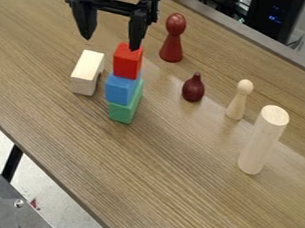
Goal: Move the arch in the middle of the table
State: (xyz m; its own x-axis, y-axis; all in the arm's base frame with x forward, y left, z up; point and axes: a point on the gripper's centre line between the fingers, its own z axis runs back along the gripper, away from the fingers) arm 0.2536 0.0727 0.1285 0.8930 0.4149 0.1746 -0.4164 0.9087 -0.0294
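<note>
The arch (86, 73), a pale wooden block with a notch in its side, sits on the tabletop (157, 171) in the upper left of the frame, away from the middle. Just to its right stands a stack of three: the green block (123, 112) at the bottom, the blue block (120, 89) on it and the red block (127, 62) on top. The gripper (110, 43) hangs down from the top edge, above the arch and the stack, its jaws wide apart with nothing between them. One tip points down above the arch; the other appears at the red block's upper edge, and whether they touch cannot be told. Right of the stack, in the upper middle, a tall red peg (173, 41) stands upright, with a small dark red bulb (194, 88) below it. Farther right come a small pale peg (239, 102) with a round head and then a thick pale cylinder (263, 141), both upright. A dark table leg (12, 162) shows at lower left.
</note>
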